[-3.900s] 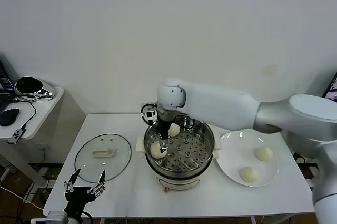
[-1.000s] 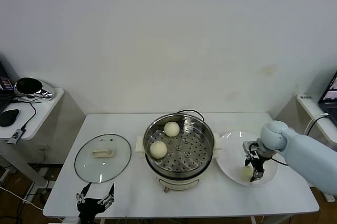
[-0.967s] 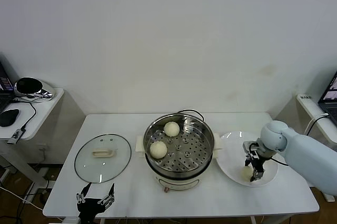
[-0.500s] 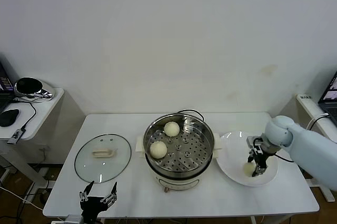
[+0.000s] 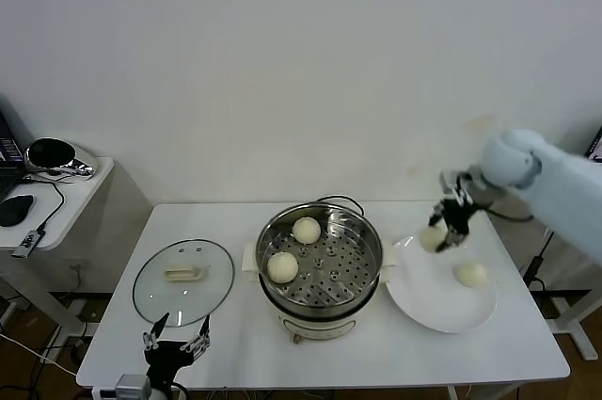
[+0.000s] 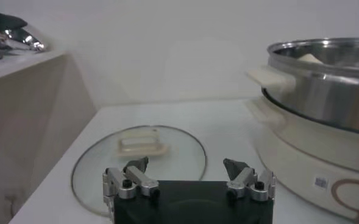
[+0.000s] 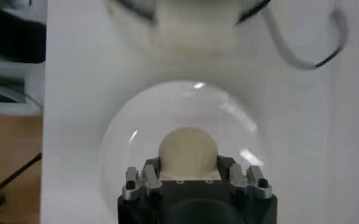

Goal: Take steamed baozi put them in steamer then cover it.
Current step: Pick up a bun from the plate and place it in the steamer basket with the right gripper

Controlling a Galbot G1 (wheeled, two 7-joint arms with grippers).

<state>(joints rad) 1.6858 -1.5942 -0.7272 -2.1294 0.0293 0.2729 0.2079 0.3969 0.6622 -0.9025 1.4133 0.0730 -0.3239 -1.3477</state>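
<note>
Head view: the right claw (image 5: 444,225) is clamped on a steamed baozi (image 5: 432,238), lifted above the plate (image 5: 423,301) for carrying to the steamer (image 5: 321,259). Left wrist view: the left claw (image 6: 188,176), fingers apart, waits near the cover (image 6: 140,161) on the surface (image 6: 216,119). Right wrist view: the bun sits between the jaws.

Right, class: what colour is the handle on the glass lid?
Cream-white; the lid handle shows best in the head view.

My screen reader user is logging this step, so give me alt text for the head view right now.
The right tool holds a baozi in the air above the white plate, where one baozi remains. Two baozi sit in the open steamer at table centre; the glass cover lies flat to its left, near the open left tool.
</note>
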